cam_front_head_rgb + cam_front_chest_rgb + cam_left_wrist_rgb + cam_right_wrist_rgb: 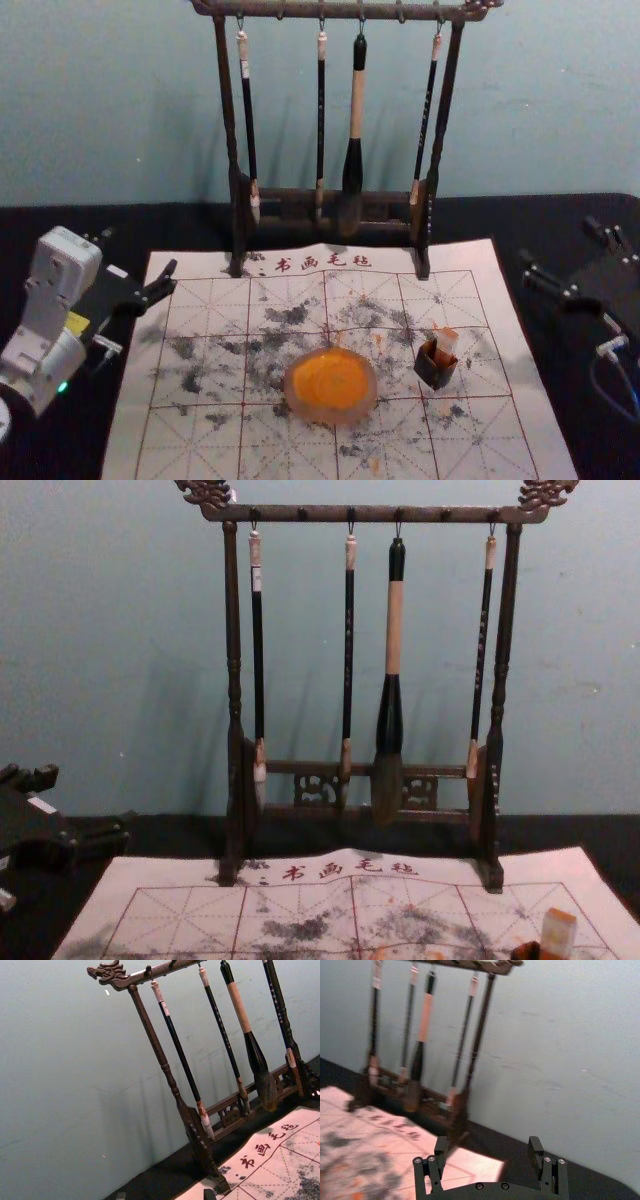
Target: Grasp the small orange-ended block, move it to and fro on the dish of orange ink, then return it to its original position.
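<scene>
4 chars (323, 264), 书画毛毡; R gripper (556, 240) beside mat (493, 305)

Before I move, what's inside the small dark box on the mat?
The orange-ended block stands in the small dark box, leaning a little, its pale upper part and orange top above the rim. The box's walls hide its lower end and whatever lies at the bottom.

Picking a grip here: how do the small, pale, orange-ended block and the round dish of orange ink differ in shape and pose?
The block is narrow and straight-sided; the dish is broad, round and low. The block stands up out of a small dark square box; the dish lies flat on the white gridded mat. Both show orange.
</scene>
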Tool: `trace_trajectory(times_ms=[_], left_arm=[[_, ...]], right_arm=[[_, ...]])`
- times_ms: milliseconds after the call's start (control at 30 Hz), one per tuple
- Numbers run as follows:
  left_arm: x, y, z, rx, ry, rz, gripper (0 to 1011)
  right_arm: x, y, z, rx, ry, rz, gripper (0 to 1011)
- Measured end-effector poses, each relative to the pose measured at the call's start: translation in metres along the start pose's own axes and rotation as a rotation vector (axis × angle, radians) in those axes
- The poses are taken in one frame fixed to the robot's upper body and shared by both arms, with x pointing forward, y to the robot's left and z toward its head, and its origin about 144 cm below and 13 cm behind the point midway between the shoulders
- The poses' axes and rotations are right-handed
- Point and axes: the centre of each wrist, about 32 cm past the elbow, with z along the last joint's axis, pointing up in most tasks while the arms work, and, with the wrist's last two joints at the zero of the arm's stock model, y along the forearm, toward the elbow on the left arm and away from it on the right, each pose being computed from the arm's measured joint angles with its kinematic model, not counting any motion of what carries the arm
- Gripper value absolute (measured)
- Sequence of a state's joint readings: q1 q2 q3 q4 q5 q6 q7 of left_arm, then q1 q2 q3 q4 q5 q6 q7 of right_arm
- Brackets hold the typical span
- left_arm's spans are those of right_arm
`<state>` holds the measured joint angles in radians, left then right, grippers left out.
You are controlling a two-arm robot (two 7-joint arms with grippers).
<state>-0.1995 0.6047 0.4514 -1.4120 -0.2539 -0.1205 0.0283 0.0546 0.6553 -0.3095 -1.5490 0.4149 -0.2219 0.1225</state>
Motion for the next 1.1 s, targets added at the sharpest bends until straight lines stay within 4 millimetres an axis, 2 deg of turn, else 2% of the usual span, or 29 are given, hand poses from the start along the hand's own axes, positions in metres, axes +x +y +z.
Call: trace_trajectory(times_ms=[233,533,767,1100], left_arm=[[0.000,0.000,0.000,0.000,0.000,0.000,1001],[0.000,0.000,0.000,0.000,0.000,0.000,1001],[0.000,0.000,0.000,0.000,0.000,0.000,1001],[0.000,0.000,0.000,0.000,0.000,0.000,1001]], right_arm=[[-0.004,-0.018,0.005,0.011,0.078,0.125,1003],[-0.016,-0.030,0.001,-0.042,0.150,0.254,1003],[-0.017,-0.028,-0.003,-0.094,0.184,0.312,1003],[-0.017,-0.014,-0.010,-0.161,0.206,0.368,1003]])
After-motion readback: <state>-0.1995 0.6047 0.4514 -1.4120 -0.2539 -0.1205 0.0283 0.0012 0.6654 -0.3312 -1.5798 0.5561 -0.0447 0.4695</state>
